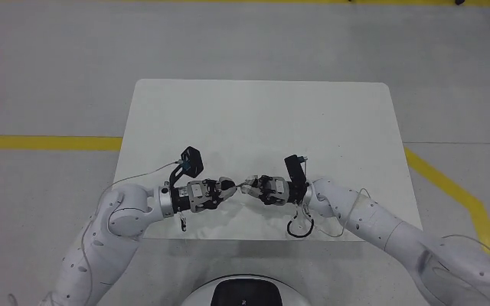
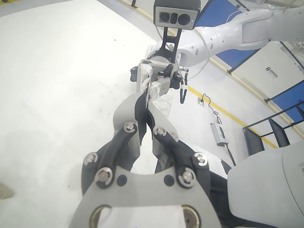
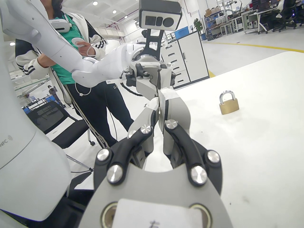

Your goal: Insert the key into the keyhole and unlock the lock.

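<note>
With the left end effector (image 2: 145, 105) and right end effector (image 3: 158, 102) both clenched tip to tip on the thin key (image 2: 147, 95), one should take sole, firm hold before approaching the padlock (image 3: 229, 103) standing well apart on the desk (image 3: 261, 131)

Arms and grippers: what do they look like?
White rounded arms with thin cables alongside. The left gripper and right gripper alike: grey fingers on black links, silver bolts, a black camera box on each wrist.
</note>
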